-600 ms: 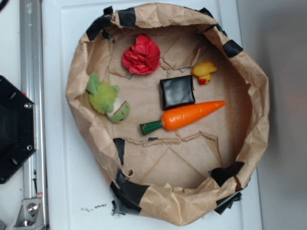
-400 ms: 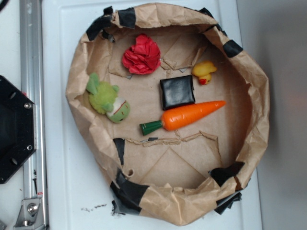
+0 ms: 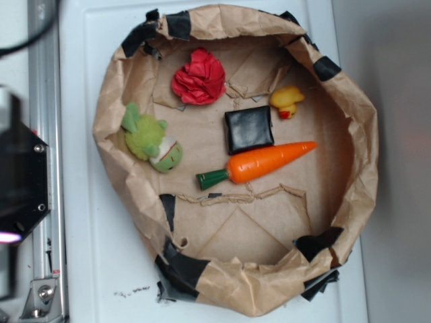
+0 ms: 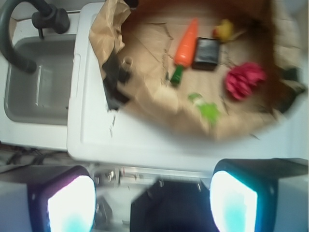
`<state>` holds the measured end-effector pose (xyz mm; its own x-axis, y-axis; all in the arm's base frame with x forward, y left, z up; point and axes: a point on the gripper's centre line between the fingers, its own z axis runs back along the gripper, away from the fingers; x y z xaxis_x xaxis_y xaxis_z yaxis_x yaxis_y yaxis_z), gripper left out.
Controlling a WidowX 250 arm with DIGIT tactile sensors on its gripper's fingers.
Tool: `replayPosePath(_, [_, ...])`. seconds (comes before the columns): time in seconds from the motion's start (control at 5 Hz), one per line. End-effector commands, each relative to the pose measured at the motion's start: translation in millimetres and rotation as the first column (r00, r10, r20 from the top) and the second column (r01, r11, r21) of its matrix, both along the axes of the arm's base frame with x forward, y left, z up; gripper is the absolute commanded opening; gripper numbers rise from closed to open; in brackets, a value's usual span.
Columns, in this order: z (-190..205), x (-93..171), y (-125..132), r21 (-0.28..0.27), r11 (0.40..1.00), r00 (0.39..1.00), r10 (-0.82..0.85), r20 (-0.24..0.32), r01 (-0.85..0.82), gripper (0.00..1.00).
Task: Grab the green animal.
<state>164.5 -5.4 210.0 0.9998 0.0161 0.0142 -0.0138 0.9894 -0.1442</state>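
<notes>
One green animal [image 3: 151, 139] lies near the worktop's [image 3: 87, 256] left edge — approach beginning; jaws open, empty, must descend.

We see the exterior view evenly lit and mostly sharp, with soft shadows inside the paper bowl [image 3: 350, 101] along its wall from 12 to 3 o'clock. A blurred dark shape smears the edge at 9 o'clock. The wrist view is blurred throughout, and the claw's [image 4: 152, 200] pads [image 4: 72, 205] glare white-cyan at 5 and 7 o'clock.
</notes>
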Motion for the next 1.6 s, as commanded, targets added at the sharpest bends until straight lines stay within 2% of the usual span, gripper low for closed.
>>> replayPosePath(0.0, [-75,77,30,-0.035,0.999,0.990,0.020,-0.139,-0.026,1.00])
replayPosePath(0.2, [-108,69,45,0.005,1.000,0.986,-0.002,-0.165,0.003,1.00])
replayPosePath(0.6, [-108,69,45,0.005,1.000,0.986,-0.002,-0.165,0.003,1.00])
replayPosePath(0.8, [-158,51,55,0.040,0.994,0.979,-0.091,-0.181,0.100,1.00])
replayPosePath(1.0, [-188,30,47,-0.017,0.977,0.955,-0.213,-0.207,0.214,1.00])
replayPosePath(1.2, [-183,16,22,-0.098,0.932,0.912,-0.362,-0.190,0.350,0.90])
replayPosePath(1.4, [-177,21,23,-0.008,0.941,0.925,-0.334,-0.182,0.338,0.00])
